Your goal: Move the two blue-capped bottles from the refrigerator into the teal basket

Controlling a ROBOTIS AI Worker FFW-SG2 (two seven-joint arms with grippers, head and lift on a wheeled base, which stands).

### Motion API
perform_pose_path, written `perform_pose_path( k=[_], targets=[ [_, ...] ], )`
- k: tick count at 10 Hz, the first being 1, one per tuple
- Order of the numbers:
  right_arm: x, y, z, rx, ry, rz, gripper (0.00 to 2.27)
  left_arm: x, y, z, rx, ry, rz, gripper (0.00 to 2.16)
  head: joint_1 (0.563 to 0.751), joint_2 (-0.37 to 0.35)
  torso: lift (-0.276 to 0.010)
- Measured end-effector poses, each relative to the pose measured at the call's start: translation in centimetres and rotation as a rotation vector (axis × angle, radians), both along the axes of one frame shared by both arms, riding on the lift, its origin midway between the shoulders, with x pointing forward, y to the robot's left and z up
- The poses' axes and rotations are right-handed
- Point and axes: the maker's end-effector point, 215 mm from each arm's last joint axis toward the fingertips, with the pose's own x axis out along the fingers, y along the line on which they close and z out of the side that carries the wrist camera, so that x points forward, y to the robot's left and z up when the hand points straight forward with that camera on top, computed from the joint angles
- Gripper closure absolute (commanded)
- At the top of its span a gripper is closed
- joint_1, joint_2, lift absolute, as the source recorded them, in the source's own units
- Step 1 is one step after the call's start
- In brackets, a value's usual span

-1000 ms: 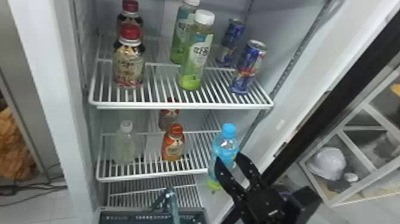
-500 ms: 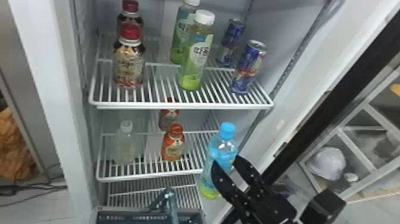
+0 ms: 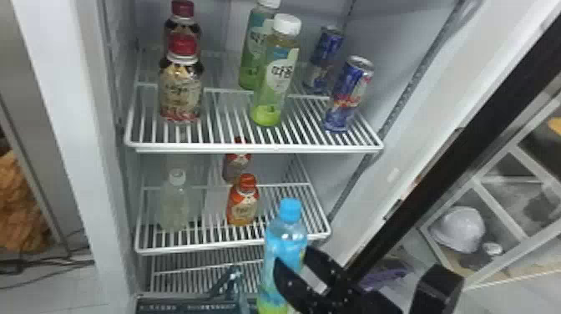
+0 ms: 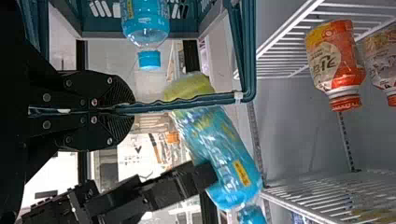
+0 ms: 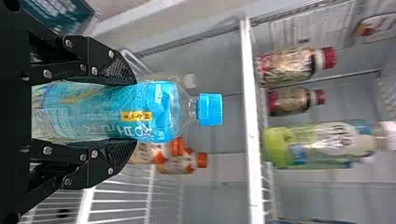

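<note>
Head view: R gripper (image 3: 292, 259) at 6 o'clock, blue-capped btl (image 3: 284, 238) pinched near-upright, base cut off; teal basket (image 3: 167, 301) at 7, mostly out of frame. Best swing btl twd 7, clear of shelf (image 3: 233, 245), then lower. L wrist: L gripper (image 4: 133, 110) clamped on handle (image 4: 187, 101); other blue-capped btl (image 4: 147, 18) in basket. Hold handle steady, set btl alongside, release low; basket floor hard to make out. R wrist: fingers closed round btl's sides, lower end hidden.
</note>
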Motion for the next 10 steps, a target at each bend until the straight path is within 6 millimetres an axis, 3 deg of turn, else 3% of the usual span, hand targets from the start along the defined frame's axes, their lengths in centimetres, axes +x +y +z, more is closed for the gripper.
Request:
perform_pose_path(
  k=[4,8,10],
  targets=[
    [-1.7,0.4,-4.0,0.024,0.164,0.015,0.74,0.0,0.1,-0.1,0.001,0.002,0.001,1.11,0.695,-0.350,-0.136],
    [-1.6,1.4,-4.9,0.085,0.190,0.033,0.73,-0.1,0.0,-0.1,0.000,0.002,0.001,1.11,0.695,-0.350,-0.136],
    [-1.6,1.8,-6.3,0.117,0.219,0.040,0.29,-0.1,0.0,0.0,0.000,0.002,0.000,1.11,0.695,-0.350,-0.136]
  ],
)
